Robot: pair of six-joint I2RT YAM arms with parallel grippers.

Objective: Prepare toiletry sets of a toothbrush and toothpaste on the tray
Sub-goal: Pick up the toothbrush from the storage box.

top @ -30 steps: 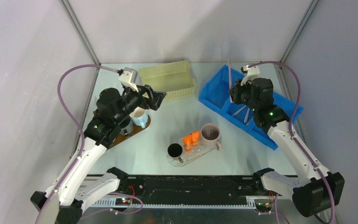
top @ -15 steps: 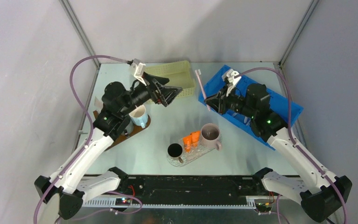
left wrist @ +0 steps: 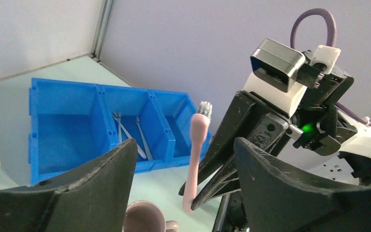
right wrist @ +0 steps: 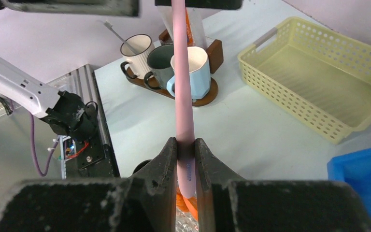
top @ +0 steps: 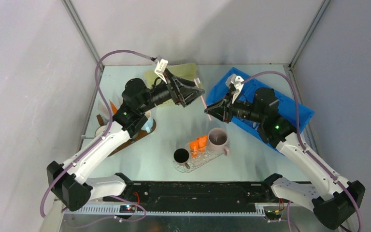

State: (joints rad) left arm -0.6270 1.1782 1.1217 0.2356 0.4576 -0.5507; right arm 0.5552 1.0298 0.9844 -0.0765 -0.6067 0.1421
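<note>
Both arms have swung in toward the middle since a second ago, and the right gripper (right wrist: 186, 145) has carried the pink toothbrush (left wrist: 195, 140) off the blue bin (left wrist: 63, 104) into mid-air. It is clamped on the low end of the handle, with the bristles up. The left gripper (top: 193, 95) has come across from the mugs. Its fingers stand apart on either side of the brush without touching it.

Nearest the bases lies the clear tray (top: 176, 167). It holds two orange tubes (top: 198, 145) side by side, with one black mug (top: 181, 155) at the left end and one mauve mug (top: 218, 138) at the right end.

Farther left, the wooden stand (right wrist: 207, 93) carries three mugs:
- a white mug (right wrist: 137, 48) with a white brush (right wrist: 113, 30) leaning in it
- a dark mug (right wrist: 160, 59)
- a pale blue mug (right wrist: 202, 77)

A white-and-orange tube (right wrist: 195, 26) stands behind them.

At the far edge there are two containers. One is the yellow basket (right wrist: 290, 99), which shows its smooth floor and perforated walls. The other is the blue bin, which has three compartments. Its middle one holds a few slim pale brushes (left wrist: 142, 140) — their exact count is unclear.
</note>
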